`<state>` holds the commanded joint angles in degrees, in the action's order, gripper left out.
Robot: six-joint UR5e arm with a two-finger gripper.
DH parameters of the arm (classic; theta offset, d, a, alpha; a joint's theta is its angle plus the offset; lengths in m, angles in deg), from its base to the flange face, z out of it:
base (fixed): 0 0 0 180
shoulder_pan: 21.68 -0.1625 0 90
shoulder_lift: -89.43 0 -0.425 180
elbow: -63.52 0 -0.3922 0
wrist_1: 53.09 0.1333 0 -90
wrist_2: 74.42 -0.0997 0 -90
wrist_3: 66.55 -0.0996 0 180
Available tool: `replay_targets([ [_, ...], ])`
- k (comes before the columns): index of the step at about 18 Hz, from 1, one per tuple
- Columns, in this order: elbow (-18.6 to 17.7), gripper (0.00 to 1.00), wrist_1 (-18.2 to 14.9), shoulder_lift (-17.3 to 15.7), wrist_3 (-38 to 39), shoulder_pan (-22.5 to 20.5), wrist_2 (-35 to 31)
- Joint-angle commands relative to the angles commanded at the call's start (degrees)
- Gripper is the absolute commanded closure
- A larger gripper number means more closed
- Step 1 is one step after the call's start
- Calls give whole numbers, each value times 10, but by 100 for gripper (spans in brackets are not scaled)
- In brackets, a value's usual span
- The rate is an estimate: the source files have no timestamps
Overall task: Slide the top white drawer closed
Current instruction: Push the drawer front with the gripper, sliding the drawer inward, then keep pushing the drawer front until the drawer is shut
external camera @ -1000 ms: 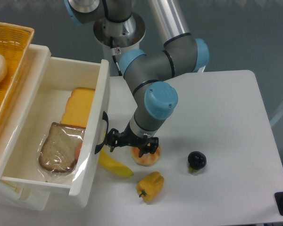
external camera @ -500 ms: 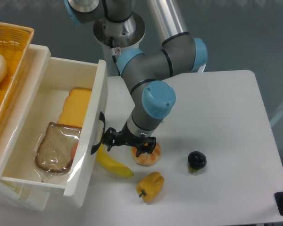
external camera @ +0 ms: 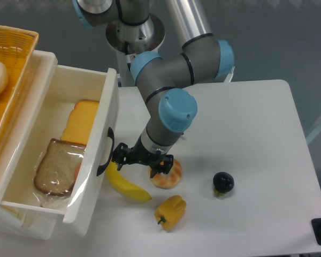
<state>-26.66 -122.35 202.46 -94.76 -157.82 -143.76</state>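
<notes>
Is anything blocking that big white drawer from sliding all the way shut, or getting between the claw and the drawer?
Nothing visible does. The two-finger gripper sits right at the black handle on the glossy cream-white top drawer. The yellow banana lies on the table in front of the drawer, not behind it.

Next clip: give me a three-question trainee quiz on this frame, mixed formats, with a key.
1. True or false: the top white drawer is fully shut.
2. What does the hand meet? A) the drawer's black handle B) the yellow pepper C) the dark round fruit
3. Name the long yellow fruit lying below the hand.

Key: 1 false, it stands open with bread inside. 2 A. 3 the banana.
</notes>
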Motion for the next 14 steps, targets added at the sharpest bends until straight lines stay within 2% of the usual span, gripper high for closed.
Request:
replay_targets([
  [14, 0, 0, 3, -16, 0, 35, -4],
])
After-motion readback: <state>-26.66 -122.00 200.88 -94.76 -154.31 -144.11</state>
